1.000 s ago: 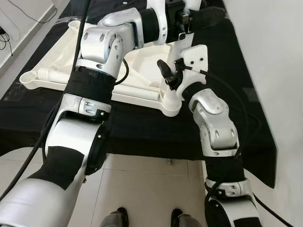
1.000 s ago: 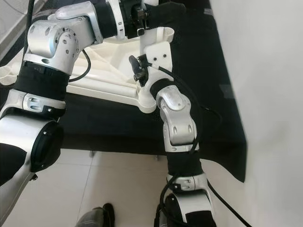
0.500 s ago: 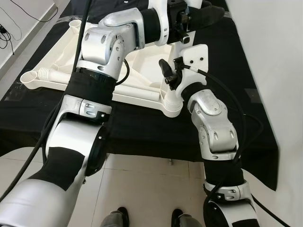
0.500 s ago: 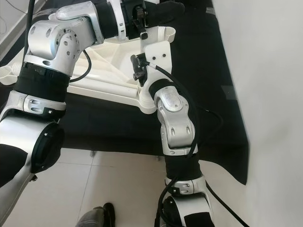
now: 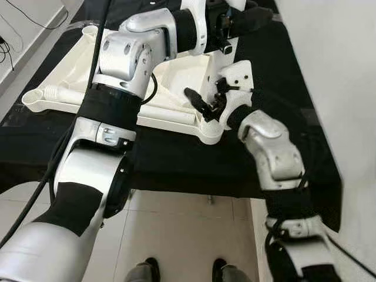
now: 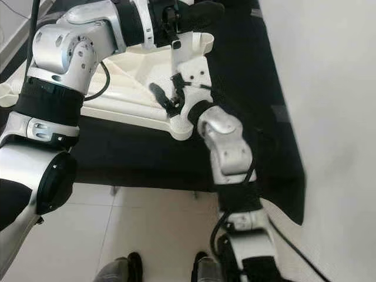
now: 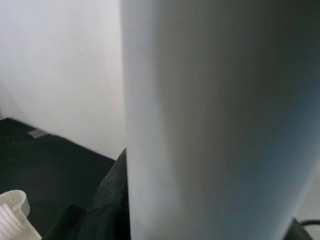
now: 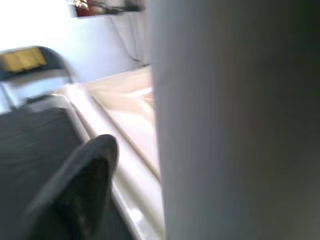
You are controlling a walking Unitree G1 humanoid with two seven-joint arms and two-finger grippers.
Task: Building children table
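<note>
The white plastic table top (image 5: pixel 176 76) lies upside down on a black cloth (image 5: pixel 176 158). The right gripper (image 5: pixel 200 104) sits just above the near right corner socket (image 5: pixel 210 130), its black fingers (image 5: pixel 194 98) pointing across the top; whether they are parted cannot be told. The left gripper (image 5: pixel 247 13) reaches to the far right corner, and its grip cannot be made out either. A table leg (image 5: pixel 64 94) lies along the near edge.
</note>
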